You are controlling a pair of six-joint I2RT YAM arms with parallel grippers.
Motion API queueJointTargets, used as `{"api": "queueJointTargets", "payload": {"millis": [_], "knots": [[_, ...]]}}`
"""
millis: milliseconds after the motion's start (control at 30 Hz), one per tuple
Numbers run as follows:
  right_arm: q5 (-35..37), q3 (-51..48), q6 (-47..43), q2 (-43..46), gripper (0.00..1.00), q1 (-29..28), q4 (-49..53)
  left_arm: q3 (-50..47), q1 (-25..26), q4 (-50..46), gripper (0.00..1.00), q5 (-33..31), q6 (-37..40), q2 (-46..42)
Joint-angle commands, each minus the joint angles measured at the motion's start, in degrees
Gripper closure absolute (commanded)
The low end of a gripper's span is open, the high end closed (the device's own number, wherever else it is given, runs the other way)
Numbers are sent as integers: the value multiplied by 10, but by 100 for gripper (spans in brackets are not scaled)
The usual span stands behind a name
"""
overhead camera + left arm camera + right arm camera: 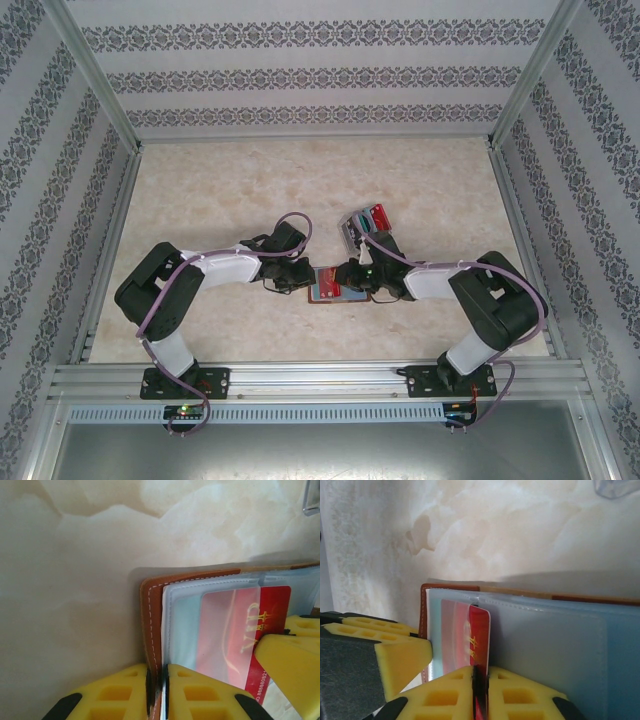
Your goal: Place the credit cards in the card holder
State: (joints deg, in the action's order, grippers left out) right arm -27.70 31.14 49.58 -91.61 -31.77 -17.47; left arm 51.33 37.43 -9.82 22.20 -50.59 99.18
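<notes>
The reddish-brown card holder lies open on the table between both grippers, its clear sleeves facing up. My left gripper is shut on the holder's stitched leather edge. A red credit card sits partly inside a clear sleeve, its outer end still sticking out. My right gripper is shut on that end of the red card. In the top view the left gripper and the right gripper face each other across the holder. More credit cards stand in a tray behind.
A clear plastic tray stands just behind the right gripper, and its corner shows in the left wrist view. The left gripper's yellow finger lies close beside the holder. Marble tabletop stretches to the left and back; metal rails bound it.
</notes>
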Motion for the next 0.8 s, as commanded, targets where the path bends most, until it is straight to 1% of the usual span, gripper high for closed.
{"api": "queueJointTargets", "payload": {"millis": [0, 33, 67, 200, 267, 333, 400, 433, 467, 567, 700, 767], "knots": [[33, 9, -25, 29, 77, -8, 74, -9, 6, -9, 84, -14, 0, 11], [45, 9, -33, 44, 72, -8, 95, -9, 6, -11, 84, -16, 0, 11], [53, 11, -38, 54, 70, -7, 109, -10, 6, -11, 84, -15, 0, 10], [52, 22, -56, 63, 69, -7, 144, -9, 6, -7, 84, -15, -1, 11], [36, 26, -59, 51, 76, -6, 139, -8, 6, -5, 84, -13, -1, 12], [24, 34, -57, 36, 78, -10, 134, -6, 6, -4, 84, -11, 0, 13], [30, 41, -56, 24, 80, -14, 138, -5, 6, -4, 84, -10, 1, 13], [32, 43, -56, 20, 84, -16, 137, -5, 6, -5, 84, -9, 2, 13], [31, 45, -56, 14, 86, -17, 138, -5, 6, -4, 84, -10, 2, 14], [8, 56, -57, -4, 95, -21, 126, -10, 6, 3, 84, -8, -2, 13], [0, 67, -55, -14, 94, -27, 122, -14, 7, 10, 84, -4, -5, 13], [-6, 73, -54, -21, 94, -28, 120, -15, 7, 13, 80, -5, -6, 10]]}}
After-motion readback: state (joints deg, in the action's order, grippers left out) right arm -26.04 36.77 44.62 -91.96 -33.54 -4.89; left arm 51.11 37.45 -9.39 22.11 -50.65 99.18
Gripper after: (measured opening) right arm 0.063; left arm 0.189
